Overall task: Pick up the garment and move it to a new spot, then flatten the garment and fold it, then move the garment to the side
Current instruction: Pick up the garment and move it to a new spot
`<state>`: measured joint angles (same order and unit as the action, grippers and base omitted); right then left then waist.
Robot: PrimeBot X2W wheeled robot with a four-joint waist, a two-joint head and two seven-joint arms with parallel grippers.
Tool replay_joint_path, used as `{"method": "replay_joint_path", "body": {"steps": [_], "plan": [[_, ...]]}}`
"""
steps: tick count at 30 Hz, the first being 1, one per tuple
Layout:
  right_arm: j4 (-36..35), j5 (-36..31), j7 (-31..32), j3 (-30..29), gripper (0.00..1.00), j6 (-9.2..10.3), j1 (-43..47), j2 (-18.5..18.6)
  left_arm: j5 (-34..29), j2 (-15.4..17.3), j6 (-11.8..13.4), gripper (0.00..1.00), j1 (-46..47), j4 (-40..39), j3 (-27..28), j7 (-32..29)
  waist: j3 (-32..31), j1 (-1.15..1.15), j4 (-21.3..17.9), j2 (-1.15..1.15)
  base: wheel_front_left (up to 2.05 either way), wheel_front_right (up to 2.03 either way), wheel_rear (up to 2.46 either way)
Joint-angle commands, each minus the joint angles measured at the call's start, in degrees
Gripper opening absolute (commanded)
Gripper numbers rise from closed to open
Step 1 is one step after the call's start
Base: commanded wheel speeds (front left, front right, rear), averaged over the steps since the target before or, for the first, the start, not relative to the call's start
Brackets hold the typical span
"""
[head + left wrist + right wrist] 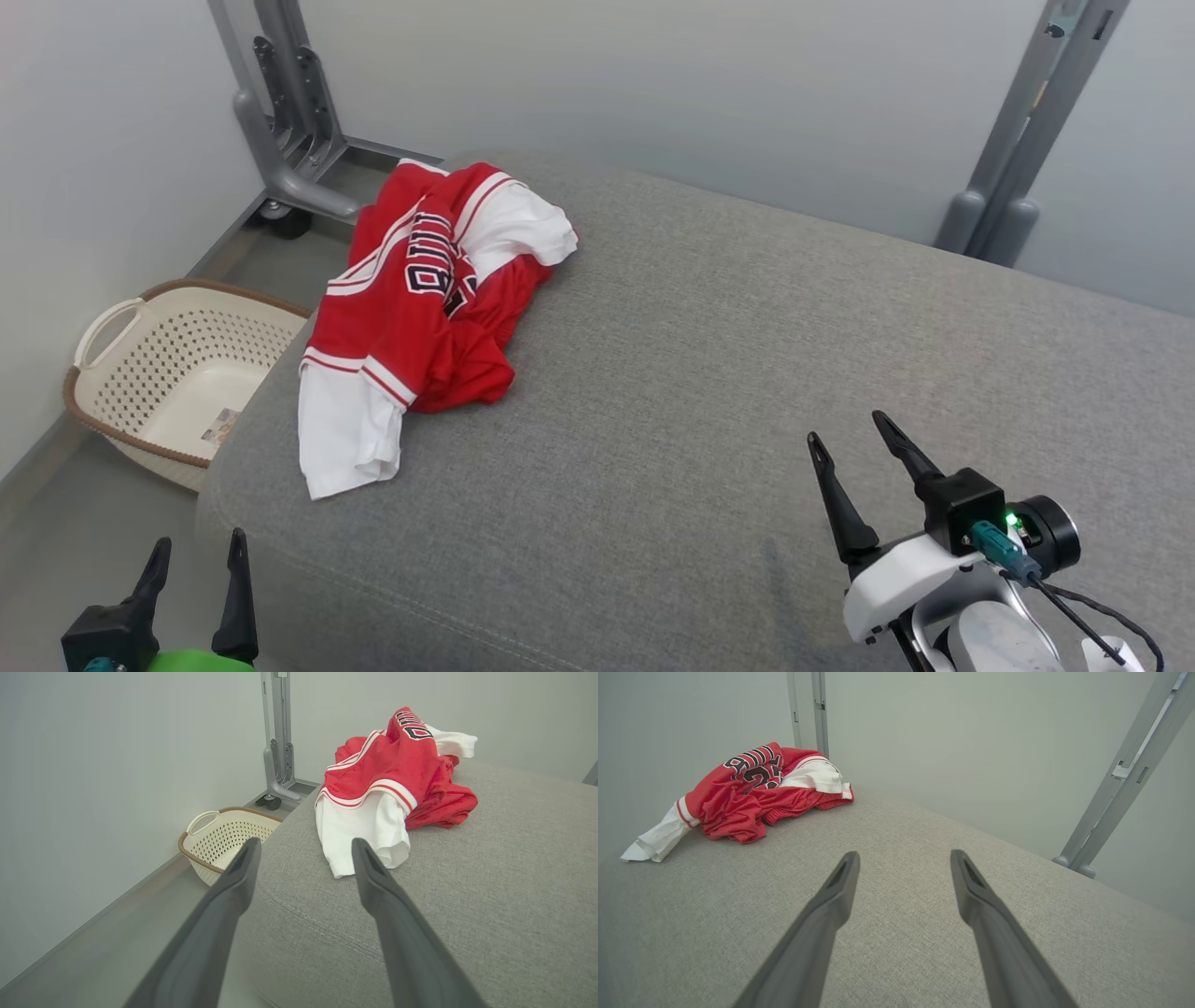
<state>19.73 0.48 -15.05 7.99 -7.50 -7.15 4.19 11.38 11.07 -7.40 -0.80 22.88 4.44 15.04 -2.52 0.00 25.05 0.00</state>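
Grey couch [747, 355], pale walls [653, 75]

Garment [420, 308]: 1 counted, red, with 2 white parts showing. Grey cushion [700, 373]: 1. Basket [187, 345]: 1, cream, perforated; 1 loop handle was seen. Sticker [220, 425] inside basket: 1. Metal frames stood by wall: 2, namely left frame [280, 121] and right frame [1027, 121]. Caster wheel [280, 219] under left frame: 1 seen. Grippers: 2, namely left gripper [200, 539] and right gripper [847, 427]. Each had 2 dark fingers [831, 905], 4 in total. Green light [1011, 519] on right wrist: 1 lit.
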Motion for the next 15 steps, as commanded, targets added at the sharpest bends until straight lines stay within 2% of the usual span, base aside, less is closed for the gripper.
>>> {"method": "replay_joint_path", "body": {"steps": [1,7,15], "plan": [[0.5,0.7,-0.2,0.2,1.0,0.02,-0.3,0.3,-0.3,-0.5,-0.2,1.0,-0.7,-0.4,0.5,0.2,-0.1,0.0,2.6,0.0,0.0,0.0,0.0],[0.7,1.0,-0.2,0.6,1.0,0.02,-0.7,0.7,-0.5,-1.2,-0.2,1.0,-0.3,-0.7,0.9,0.2,0.3,0.0,2.9,0.0,0.0,0.0,0.0],[-0.9,0.1,-0.2,-0.4,1.0,0.02,0.2,1.8,2.1,-1.6,-0.2,1.0,6.3,2.4,-3.2,0.2,3.1,0.0,2.6,0.0,0.0,0.0,0.0]]}}
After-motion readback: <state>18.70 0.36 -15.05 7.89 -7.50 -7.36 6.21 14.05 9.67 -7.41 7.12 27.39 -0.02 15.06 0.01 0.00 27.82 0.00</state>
